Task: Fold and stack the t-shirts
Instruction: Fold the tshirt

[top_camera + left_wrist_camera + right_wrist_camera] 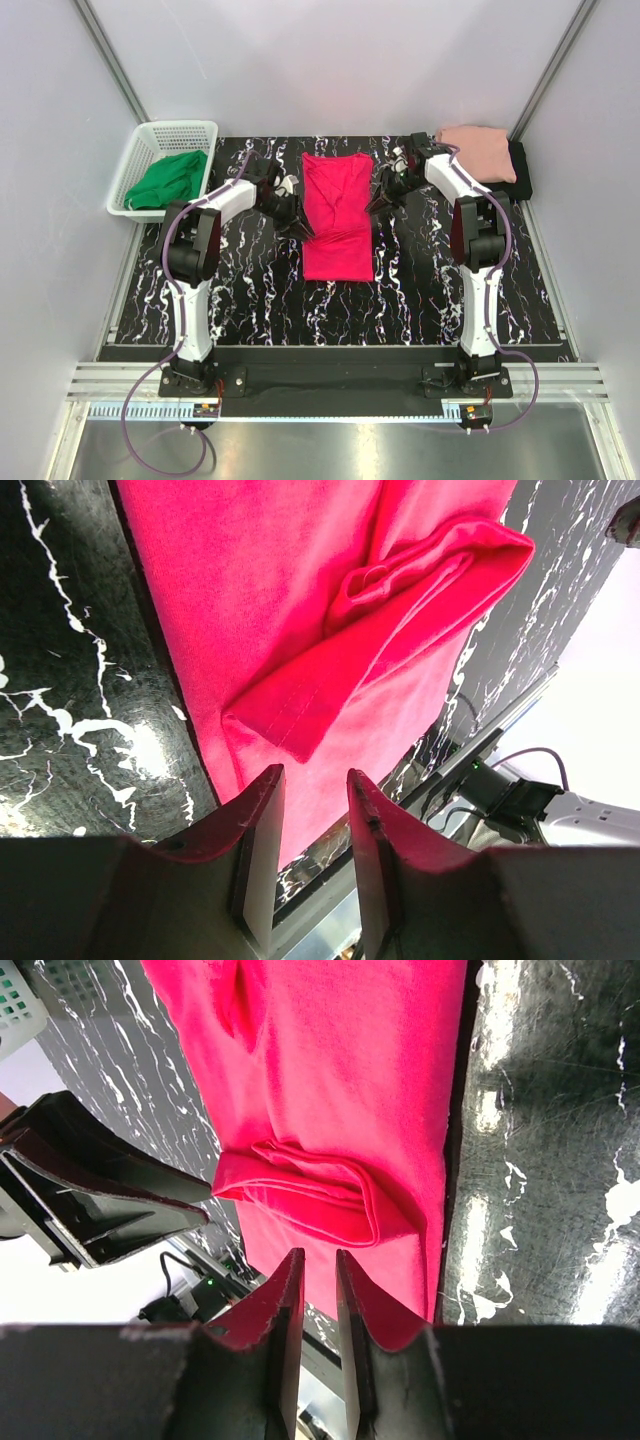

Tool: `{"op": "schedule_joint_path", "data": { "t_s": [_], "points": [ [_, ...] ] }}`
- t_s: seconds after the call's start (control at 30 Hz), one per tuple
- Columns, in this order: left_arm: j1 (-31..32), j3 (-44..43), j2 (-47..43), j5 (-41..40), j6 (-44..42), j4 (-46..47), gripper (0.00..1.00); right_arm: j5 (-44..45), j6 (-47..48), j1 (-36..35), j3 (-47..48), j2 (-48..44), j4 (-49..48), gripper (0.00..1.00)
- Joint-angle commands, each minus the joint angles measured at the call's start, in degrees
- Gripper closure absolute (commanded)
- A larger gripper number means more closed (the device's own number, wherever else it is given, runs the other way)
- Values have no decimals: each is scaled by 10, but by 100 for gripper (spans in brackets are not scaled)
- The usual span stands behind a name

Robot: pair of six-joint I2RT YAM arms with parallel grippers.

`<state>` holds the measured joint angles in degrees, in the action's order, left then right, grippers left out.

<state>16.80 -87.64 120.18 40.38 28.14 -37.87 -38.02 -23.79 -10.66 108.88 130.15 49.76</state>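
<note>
Both grippers, left gripper point(308, 795) and right gripper point(318, 1275), hover narrow-jawed and empty beside the crimson t-shirt point(337, 215), part-folded mid-surface; salmon t-shirt point(480, 150) tops black t-shirt point(520, 165), far-right corner; folding appears unfinished.

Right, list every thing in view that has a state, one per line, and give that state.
crimson-pink t-shirt: flat on the table, sides folded in, partly folded.
salmon-pink t-shirt: folded, on top of the black one.
black t-shirt: under the salmon-pink one, mostly hidden.
green cloth: crumpled in the basket.
white basket: upright, holding the green cloth.
left gripper: jaws parted, nothing between them.
right gripper: jaws narrowly parted, nothing between them.
</note>
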Motion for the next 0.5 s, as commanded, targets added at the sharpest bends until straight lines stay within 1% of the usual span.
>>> {"op": "schedule_joint_path", "data": {
  "t_s": [0.0,0.07,0.17,0.23,0.27,0.3,0.37,0.4,0.47],
  "points": [
    [-3,1,-42,22,8,-6,64,-10,-3,4,26,-50,17,75],
    [-3,18,-72,17,8,-10,64,-7,1,4,21,-68,24,75],
    [-2,54,-106,21,16,-11,63,4,1,4,-18,-104,24,76],
    [4,72,-117,17,14,-11,63,4,2,4,-62,-125,19,76],
    [8,88,-128,6,12,-10,63,2,1,4,-78,-150,18,76],
    [10,98,-132,2,10,-3,63,0,1,3,-120,-163,5,76],
    [20,119,-140,-4,13,10,62,1,-9,2,-169,-210,-17,76],
    [24,123,-139,-9,17,22,62,0,-11,1,-212,-220,-32,76],
    [32,126,-127,-17,19,32,62,-1,-11,2,-242,-241,-36,76]
  ]
}}
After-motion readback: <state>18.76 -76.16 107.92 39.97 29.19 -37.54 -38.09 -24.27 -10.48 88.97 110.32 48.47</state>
